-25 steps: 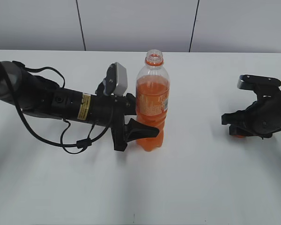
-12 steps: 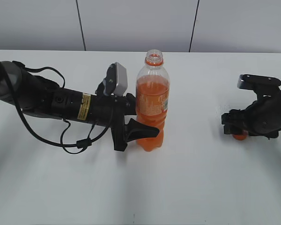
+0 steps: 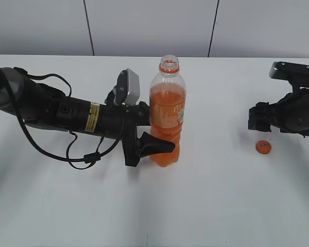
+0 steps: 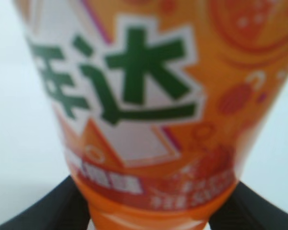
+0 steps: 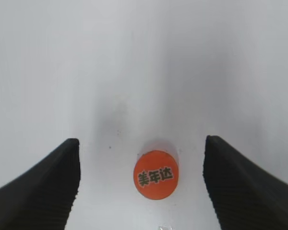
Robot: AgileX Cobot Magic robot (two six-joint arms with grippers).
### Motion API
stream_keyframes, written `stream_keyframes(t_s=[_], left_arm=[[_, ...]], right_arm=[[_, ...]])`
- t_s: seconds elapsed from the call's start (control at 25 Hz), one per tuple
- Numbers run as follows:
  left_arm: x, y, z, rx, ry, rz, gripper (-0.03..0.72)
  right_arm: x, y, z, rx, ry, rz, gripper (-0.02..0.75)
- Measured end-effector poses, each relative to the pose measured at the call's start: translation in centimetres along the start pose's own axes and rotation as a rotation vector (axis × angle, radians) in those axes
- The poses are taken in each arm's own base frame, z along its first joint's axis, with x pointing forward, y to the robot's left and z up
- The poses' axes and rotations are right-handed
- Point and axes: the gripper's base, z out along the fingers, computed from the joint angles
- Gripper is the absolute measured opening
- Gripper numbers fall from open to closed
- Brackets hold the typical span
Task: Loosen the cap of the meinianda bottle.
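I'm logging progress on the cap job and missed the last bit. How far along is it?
Done: the cap is off and lies on the table, apart from the open-necked meinianda bottle. In hand: the left gripper clamps the upright bottle's lower body; the right gripper is open above the cap, not touching it. Left: nothing of the loosening itself.

- The bottle (image 3: 167,116) stands upright at the centre of the frame: clear plastic, orange soda up to the shoulder, an orange label with green characters (image 4: 134,91), an orange neck ring, its mouth open and uncapped.
- The cap (image 3: 263,147) lies flat on the white table at the right of the frame, well apart from the bottle, its printed top facing up (image 5: 156,174).
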Motion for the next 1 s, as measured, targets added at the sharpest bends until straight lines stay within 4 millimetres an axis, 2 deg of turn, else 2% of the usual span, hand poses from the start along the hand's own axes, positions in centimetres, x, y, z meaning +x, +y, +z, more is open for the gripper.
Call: stream_keyframes(t_s=[0.16,0.28,0.52,0.84,1.0], left_arm=[[0.0,-0.1,0.0,0.011,-0.002,0.005,0.531],[0.1,0.1,-0.3,0.008,-0.007,0.002,0.569],[1.0,1.1,-2.0,-0.013,0.009,-0.008,0.58],[2.4,1.5,-4.9,0.066,0.045,0.005,0.58],[1.6,2.0,-6.3,0.032,0.066,0.02,0.58]], right_arm=[[-0.7,0.2,-1.4,-0.009,-0.049,-0.001,0.595],[-1.2,0.3,-2.4,-0.015,-0.085,-0.002,0.595],[-2.1,0.5,-4.5,-0.029,-0.156,-0.004,0.594],[-2.8,0.7,-6.6,-0.039,-0.23,-0.016,0.594],[-3.2,0.7,-7.5,-0.033,-0.261,-0.061,0.594]])
